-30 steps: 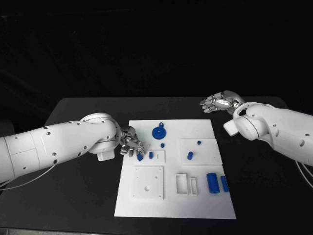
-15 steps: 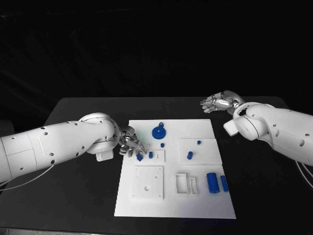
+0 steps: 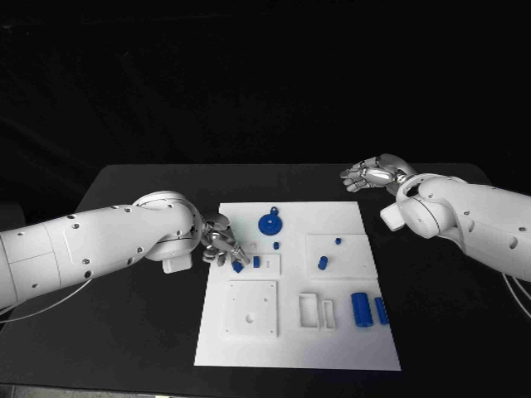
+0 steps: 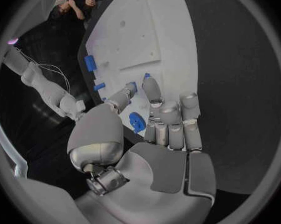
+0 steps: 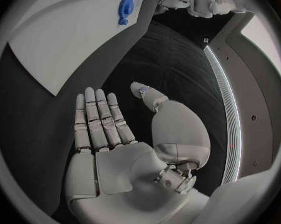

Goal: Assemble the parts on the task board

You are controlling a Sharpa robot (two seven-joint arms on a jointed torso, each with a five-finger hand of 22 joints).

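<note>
Reaching for small blue part [image 3: 237, 268] | silver left hand [image 3: 221, 246] | flat white task board [image 3: 338, 344]

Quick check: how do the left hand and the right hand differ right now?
The left hand is at the task board's left edge, fingers bent over a small blue part; the right hand is off the board, over the black table beyond its far right corner. In the wrist views, the left hand's fingertips reach for that part, while the right hand is flat, fingers straight, holding nothing. Both are silver hands on white arms.
</note>
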